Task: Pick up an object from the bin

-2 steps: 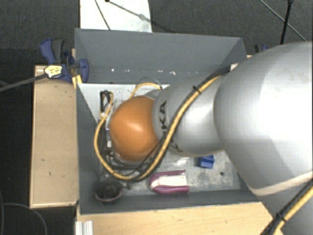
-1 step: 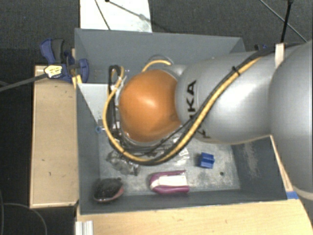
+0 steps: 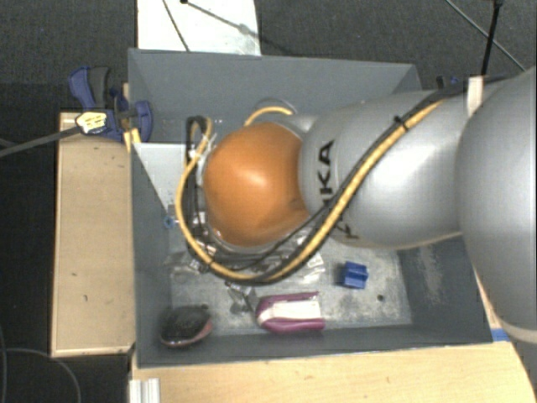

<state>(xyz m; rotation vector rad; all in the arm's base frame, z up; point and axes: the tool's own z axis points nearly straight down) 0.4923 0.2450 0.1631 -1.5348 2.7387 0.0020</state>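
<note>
Under the orange dome, a small dark part of my gripper [image 3: 241, 297] pokes out low over the front of the bin floor. Right beside it, to the right, lies a purple and white oblong thing [image 3: 290, 314]. A dark oval thing with a reddish sheen [image 3: 185, 326] rests in the front left corner. A small blue block [image 3: 353, 274] sits further right on the floor. Crumpled clear plastic [image 3: 183, 267] lies just left of the gripper, partly hidden by the dome.
The big silver arm and its orange dome with yellow and black cables cover the middle and back of the bin. The bin's front wall runs close in front of the purple thing and the dark oval.
</note>
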